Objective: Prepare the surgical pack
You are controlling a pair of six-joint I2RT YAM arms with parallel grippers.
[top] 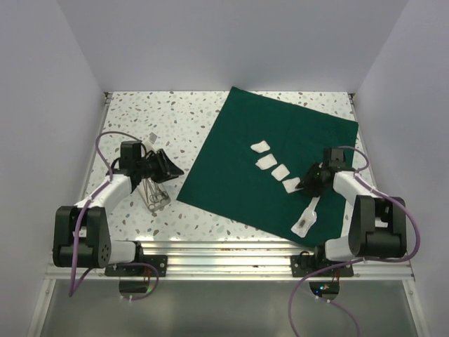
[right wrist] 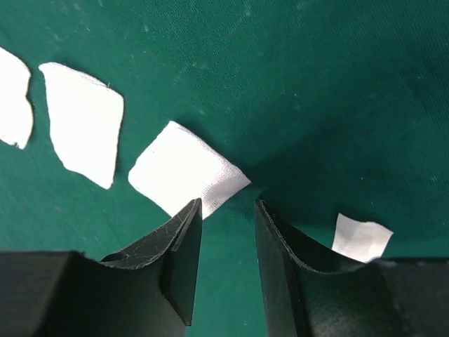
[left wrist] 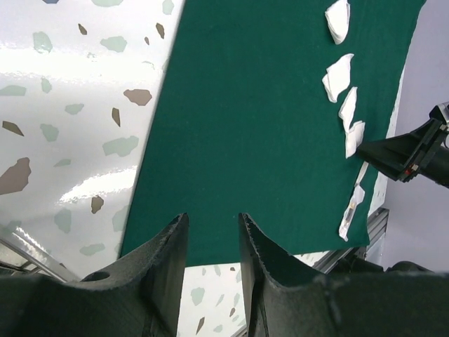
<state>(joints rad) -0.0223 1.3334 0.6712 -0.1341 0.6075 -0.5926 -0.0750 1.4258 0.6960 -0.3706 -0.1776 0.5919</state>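
Observation:
The surgical pack's dark green drape [top: 270,165] lies spread flat and turned like a diamond on the table. Several white gauze pads [top: 279,172] sit in a row on it, and a white packet [top: 305,219] lies near its front corner. My right gripper [top: 303,186] hovers open at the nearest pad [right wrist: 186,175], with nothing between its jaws [right wrist: 228,201]. Steel instruments [top: 156,194] rest on the bare table to the left. My left gripper [top: 174,170] stands open and empty just off the drape's left corner [left wrist: 212,216], facing the cloth [left wrist: 266,126].
The speckled tabletop [top: 147,116] is walled by white panels at the back and sides. An aluminium rail [top: 224,256] runs along the near edge between the arm bases. A small clear item [top: 152,139] lies behind the left gripper.

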